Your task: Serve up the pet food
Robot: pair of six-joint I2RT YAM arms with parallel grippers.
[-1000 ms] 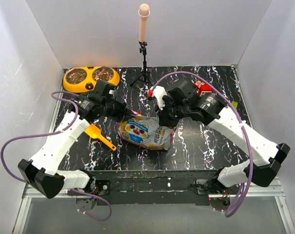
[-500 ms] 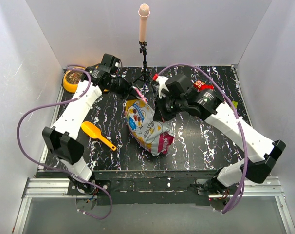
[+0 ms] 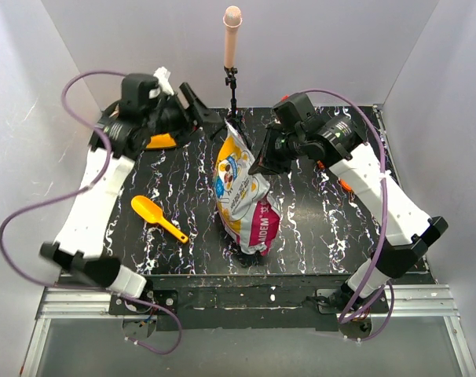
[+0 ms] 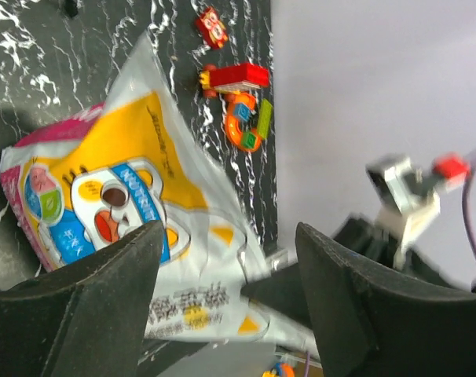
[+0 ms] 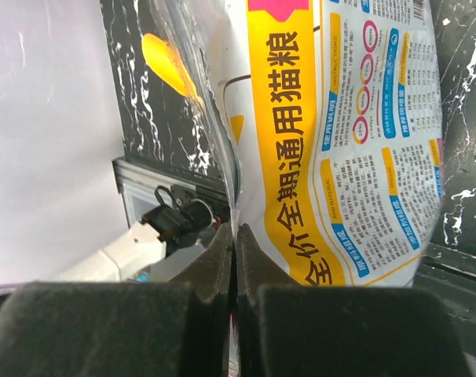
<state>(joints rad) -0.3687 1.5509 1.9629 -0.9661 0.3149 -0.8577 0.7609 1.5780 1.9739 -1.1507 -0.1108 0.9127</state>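
The white pet-food bag with yellow print and a magenta band stands upright mid-table, its base on the black top. My right gripper is shut on its upper right edge; in the right wrist view the fingertips pinch the thin seam of the bag. My left gripper is open, up at the back left, apart from the bag. Between its fingers the left wrist view shows the bag farther off. The pet food itself is hidden.
A yellow-orange scoop lies left of the bag. A sliver of the orange double bowl shows behind the left arm. A microphone on a tripod stands at the back. Small red and orange toys lie at the right.
The left gripper let go of the bag's top, opened and drew back up to the back left. The right gripper lifted the bag's edge, so the bag went from lying to upright.
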